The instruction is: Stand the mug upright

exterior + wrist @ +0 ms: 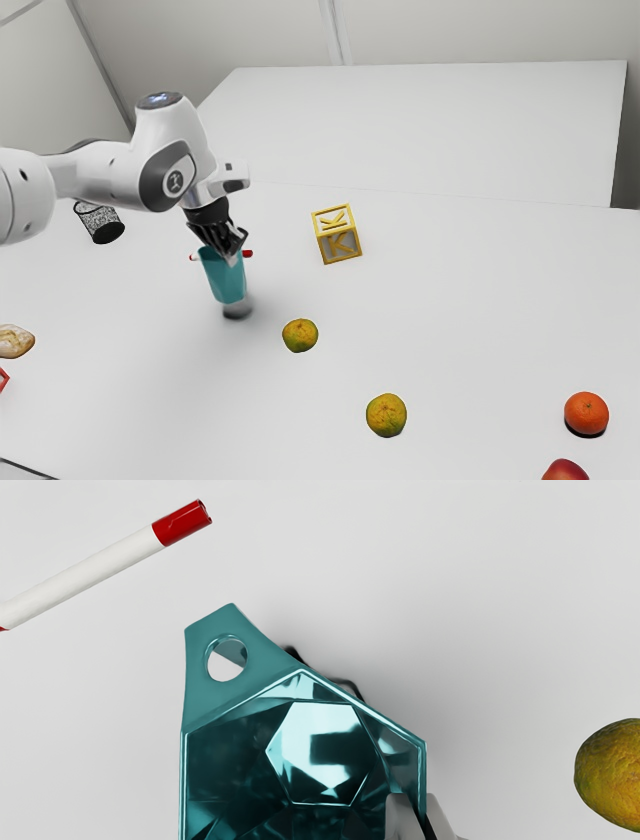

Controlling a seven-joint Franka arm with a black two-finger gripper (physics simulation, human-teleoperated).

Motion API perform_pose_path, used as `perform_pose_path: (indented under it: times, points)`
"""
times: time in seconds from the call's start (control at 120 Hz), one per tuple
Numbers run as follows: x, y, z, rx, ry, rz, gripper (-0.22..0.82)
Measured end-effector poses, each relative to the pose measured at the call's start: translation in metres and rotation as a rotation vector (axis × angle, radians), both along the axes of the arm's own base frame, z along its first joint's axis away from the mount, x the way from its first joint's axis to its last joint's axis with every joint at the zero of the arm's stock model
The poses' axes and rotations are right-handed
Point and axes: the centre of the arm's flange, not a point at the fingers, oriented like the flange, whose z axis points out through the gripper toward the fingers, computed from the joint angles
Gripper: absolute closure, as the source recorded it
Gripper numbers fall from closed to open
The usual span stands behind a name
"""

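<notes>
- The glossy teal, six-sided mug (224,278) is left of centre in the exterior view, its mouth up and its base down.
- The black two-finger tool (417,805) pinches one wall, a finger inside and a finger outside; presumably this steers the mug's lean and leaves its base free for the white bench (480,300).
- Its long axis runs near vertical, the mouth leaning slightly toward the exterior view's upper left.
- The pierced teal handle (197,680) points toward the white, red-ended marker (90,572).
- A grey, dark-bottomed shape (237,308) shows just below the base; whether the mug touches anything there, I cannot tell.
</notes>
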Motion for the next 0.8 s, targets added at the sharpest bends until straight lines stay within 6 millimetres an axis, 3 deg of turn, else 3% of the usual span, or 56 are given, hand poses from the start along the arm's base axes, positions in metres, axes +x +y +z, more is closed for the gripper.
perform_pose_path:
  times: [0.275, 0.592, 0.708, 0.8]
  points:
    - [0.006, -0.031, -0.022, -0.033, 0.007, -0.019, 0.79]
    - [0.009, -0.027, -0.031, -0.04, 0.007, 0.002, 0.78]
    - [0.009, -0.028, -0.031, -0.043, 0.005, 0.002, 0.53]
    - [0.008, -0.028, -0.018, -0.05, -0.015, 0.0, 0.35]
